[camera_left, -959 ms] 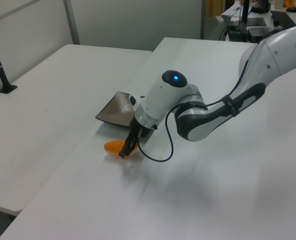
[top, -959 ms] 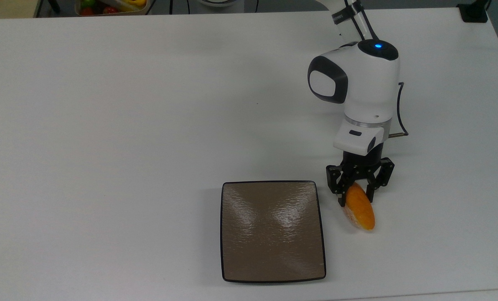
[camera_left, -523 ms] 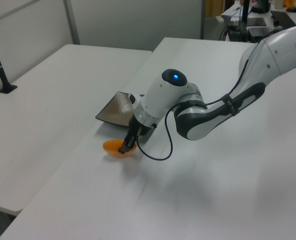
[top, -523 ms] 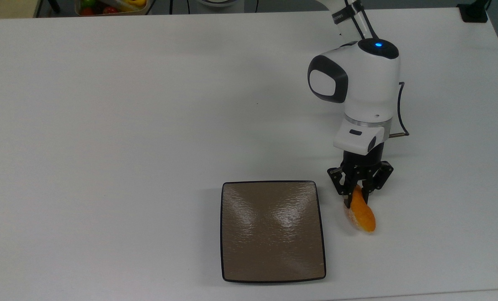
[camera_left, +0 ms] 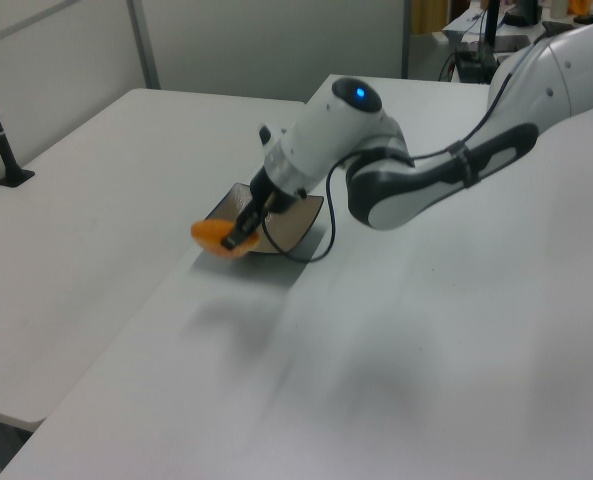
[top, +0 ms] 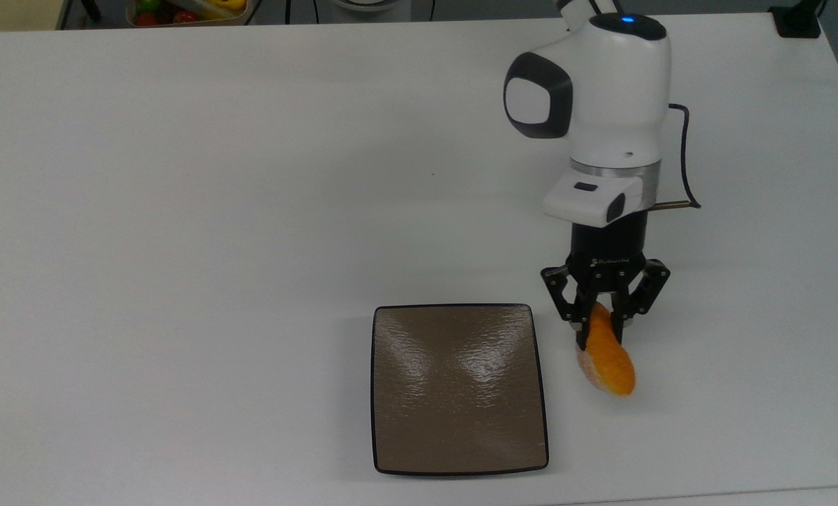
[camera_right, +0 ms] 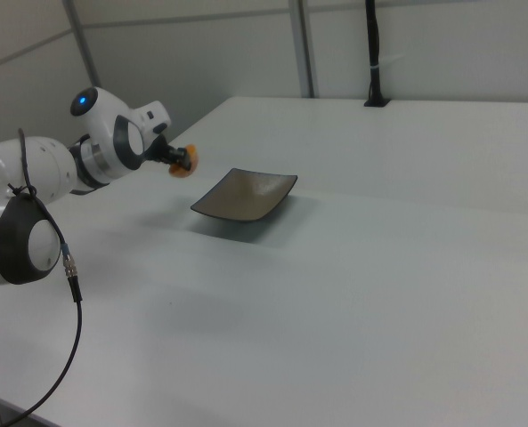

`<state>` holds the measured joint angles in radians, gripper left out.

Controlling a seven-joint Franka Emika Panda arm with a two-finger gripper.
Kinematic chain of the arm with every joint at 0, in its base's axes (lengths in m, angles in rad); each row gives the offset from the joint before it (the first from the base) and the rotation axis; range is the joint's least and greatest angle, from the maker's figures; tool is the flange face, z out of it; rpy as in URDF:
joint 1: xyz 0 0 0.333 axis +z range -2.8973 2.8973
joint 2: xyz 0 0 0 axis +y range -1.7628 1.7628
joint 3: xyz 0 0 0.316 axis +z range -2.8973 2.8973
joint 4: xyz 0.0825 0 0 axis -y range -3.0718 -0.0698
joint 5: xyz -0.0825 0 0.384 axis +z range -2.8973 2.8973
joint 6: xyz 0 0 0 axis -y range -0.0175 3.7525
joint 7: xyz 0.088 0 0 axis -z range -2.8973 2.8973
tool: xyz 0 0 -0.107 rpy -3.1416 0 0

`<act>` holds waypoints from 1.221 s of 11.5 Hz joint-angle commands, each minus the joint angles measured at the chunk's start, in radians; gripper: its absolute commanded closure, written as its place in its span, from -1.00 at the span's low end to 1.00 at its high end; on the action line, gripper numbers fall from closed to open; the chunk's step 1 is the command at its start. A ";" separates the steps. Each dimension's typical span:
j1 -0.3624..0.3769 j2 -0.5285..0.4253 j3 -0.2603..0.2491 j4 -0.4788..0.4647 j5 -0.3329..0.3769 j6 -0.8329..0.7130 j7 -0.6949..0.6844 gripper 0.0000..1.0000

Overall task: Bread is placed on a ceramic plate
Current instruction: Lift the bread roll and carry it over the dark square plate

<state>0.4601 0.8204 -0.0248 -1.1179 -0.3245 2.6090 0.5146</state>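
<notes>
The gripper (top: 602,330) is closed on one end of the bread (top: 607,357), holding it clear of the table (top: 215,211), at the plate's (top: 458,388) three o'clock in the top view.

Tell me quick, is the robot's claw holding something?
Gripper: closed on the bread, holding it up off the table.

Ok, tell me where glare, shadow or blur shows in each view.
Top view: bright streaks of glare on the ceramic plate, image otherwise crisp. Left view: a soft, diffuse shadow on the table below the raised bread; the pincer looks slightly blurred. Right view: even light, a faint sheen on the plate.
</notes>
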 commanded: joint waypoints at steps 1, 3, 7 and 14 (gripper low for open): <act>-0.066 -0.043 0.003 -0.034 -0.015 0.003 0.024 0.21; -0.110 -0.038 -0.001 -0.039 -0.021 0.006 0.018 -0.25; -0.135 -0.037 -0.006 -0.051 -0.041 0.006 0.013 -1.00; -0.172 -0.105 0.011 -0.069 -0.027 -0.131 0.016 -1.00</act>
<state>0.3136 0.7969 -0.0272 -1.1398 -0.3489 2.5937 0.5158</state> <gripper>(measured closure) 0.000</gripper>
